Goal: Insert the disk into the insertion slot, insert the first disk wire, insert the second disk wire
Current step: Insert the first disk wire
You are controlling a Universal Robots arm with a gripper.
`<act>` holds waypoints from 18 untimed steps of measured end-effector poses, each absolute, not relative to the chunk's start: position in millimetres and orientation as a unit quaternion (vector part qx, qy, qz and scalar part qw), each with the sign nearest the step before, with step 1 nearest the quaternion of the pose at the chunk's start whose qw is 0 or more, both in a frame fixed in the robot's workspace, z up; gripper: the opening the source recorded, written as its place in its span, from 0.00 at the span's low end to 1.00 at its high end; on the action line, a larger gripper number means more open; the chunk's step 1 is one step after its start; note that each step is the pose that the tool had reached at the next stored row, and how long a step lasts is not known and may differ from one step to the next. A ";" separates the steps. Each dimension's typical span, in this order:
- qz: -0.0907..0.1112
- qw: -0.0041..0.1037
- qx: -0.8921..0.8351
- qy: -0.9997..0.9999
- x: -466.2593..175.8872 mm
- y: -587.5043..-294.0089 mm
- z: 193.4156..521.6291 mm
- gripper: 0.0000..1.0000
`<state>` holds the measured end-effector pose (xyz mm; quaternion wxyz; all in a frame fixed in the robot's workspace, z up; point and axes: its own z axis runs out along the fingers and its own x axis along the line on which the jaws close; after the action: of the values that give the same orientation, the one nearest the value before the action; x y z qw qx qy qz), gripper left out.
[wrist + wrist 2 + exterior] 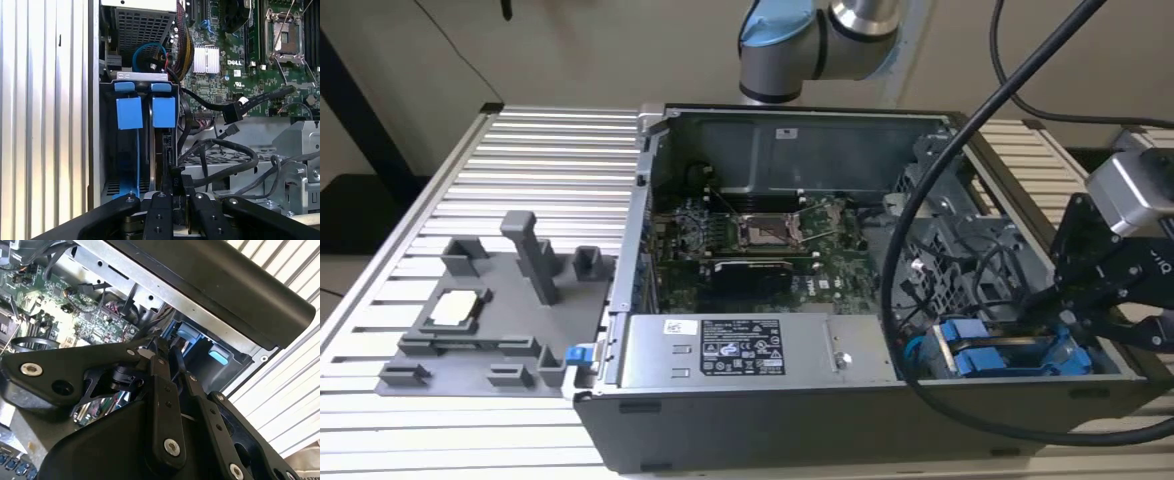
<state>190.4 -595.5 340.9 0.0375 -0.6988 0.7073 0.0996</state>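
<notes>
The disk [164,111] stands in its blue carrier inside the insertion slot [142,76] of the drive cage, beside a second blue-tabbed carrier [129,113]. In the exterior view both blue carriers [994,355] sit at the case's right front corner, and my gripper [1074,318] hangs just to their right. My gripper [176,194] is at the disk's near end, fingers drawn close together on a small black wire connector [176,176]. In the second wrist view the gripper [162,347] narrows to a tip by the blue tabs [189,332]. Another black disk wire [232,113] hangs loose over the motherboard.
The open computer case [607,400] lies on a ribbed metal table [534,160]. A labelled silver power supply [734,350] sits left of the cage. Loose black cables [225,155] cross beside the cage. A grey fixture tray [480,320] stands at the exterior view's left.
</notes>
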 end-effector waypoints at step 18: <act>0.101 0.040 -0.693 0.713 191.1 -595.9 336.7 0.19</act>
<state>191.1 -595.9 336.7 0.0397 -0.6931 0.7127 0.1007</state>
